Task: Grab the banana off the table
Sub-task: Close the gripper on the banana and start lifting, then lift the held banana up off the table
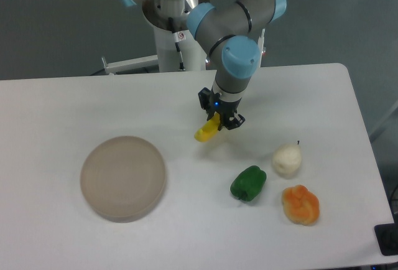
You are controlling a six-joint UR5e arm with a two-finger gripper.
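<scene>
a: yellow plastic is seen between the fingers of the gripper (221,121), near the middle of the table (56,108). is the banana (206,130) considered gripped?

b: it is judged so. the fingers are pinched on one end of the banana, and the free end is projected down and to the left of the gripper. whether the fruit is already raised off the white surface cannot be told from this single view (no clear gap is resolved beneath it).

a: what remains to be done?

b: if contact with the table is still present, a vertical lift is required. the grasp itself appears completed, so the task is estimated as well advanced.

a: materials and shapes are to be recorded.

b: the banana is slim, slightly curved and glossy. the tabletop is flat, matte white, with rounded corners. a round beige plate (123,177) with a low rim is placed well apart to the left. a green pepper (248,183), blocky and shiny, a whitish pear-shaped fruit (286,160) and an orange lumpy fruit (301,204) are grouped to the lower right, clear of the gripper.
</scene>
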